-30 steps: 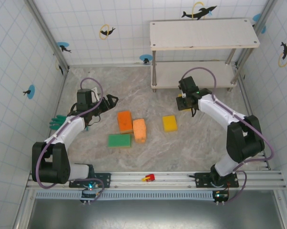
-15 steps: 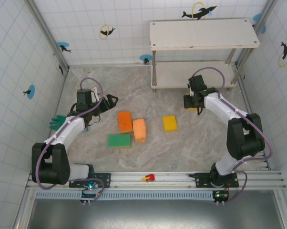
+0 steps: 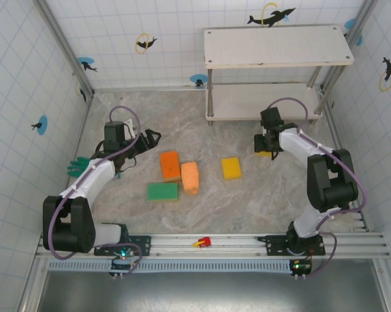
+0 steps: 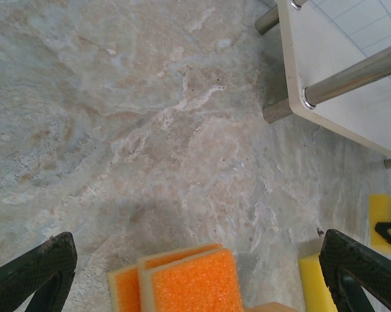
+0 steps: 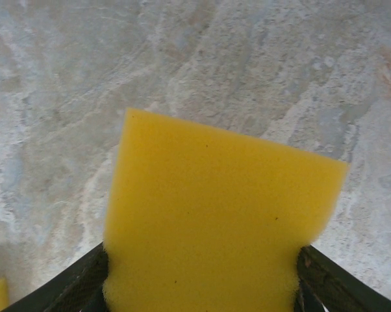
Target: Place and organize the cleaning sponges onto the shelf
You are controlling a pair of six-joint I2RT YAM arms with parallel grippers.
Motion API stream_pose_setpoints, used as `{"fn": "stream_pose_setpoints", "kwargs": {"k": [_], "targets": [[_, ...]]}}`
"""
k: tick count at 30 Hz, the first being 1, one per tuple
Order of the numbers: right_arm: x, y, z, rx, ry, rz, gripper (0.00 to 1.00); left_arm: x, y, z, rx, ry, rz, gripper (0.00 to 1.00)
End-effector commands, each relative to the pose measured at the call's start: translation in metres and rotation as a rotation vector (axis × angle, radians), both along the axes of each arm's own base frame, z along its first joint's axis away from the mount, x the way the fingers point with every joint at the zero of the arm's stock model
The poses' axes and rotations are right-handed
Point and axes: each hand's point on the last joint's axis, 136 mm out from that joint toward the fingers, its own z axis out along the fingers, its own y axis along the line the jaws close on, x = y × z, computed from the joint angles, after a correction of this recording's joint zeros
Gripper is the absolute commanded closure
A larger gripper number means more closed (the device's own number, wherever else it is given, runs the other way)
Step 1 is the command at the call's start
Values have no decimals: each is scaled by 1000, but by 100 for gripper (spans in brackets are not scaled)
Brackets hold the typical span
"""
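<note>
My right gripper (image 3: 264, 145) is shut on a yellow sponge (image 5: 215, 221), which fills the space between its fingers (image 5: 72, 286); it hangs just in front of the shelf (image 3: 278, 45), below the lower board (image 3: 241, 103). On the table lie an orange sponge (image 3: 170, 165), a pale orange sponge (image 3: 190, 177), a green sponge (image 3: 163, 191) and another yellow sponge (image 3: 231, 168). My left gripper (image 3: 150, 138) stands open up and left of the orange sponge (image 4: 189, 283), nothing between its fingers (image 4: 36, 270).
A green rubber glove (image 3: 77, 167) lies by the left wall. A tiny red object (image 3: 202, 242) sits on the front rail. The shelf's metal legs (image 4: 351, 75) stand close to the right arm. Tiled walls enclose the table.
My right gripper has carried the yellow sponge to the right and down, a little to the front. The left arm and the sponges on the table have not moved.
</note>
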Motion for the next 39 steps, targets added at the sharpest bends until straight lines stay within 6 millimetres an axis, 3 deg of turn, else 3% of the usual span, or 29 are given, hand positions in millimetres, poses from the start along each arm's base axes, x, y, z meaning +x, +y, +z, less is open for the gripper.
{"fn": "stream_pose_setpoints", "kwargs": {"k": [1,9,18,39], "targets": [[17,-15,21,-20,-57,-8,33,1,-4,9,-10,-24,-19,2],[46,-60,52,-89,-133,-49,34,1,-4,11,-11,-27,-18,2],[76,-104,71,-128,-256,-87,34,1,-5,10,-9,-27,-24,2],[133,-143,89,-198,-314,-46,34,0,-6,10,-26,-25,-17,2]]}}
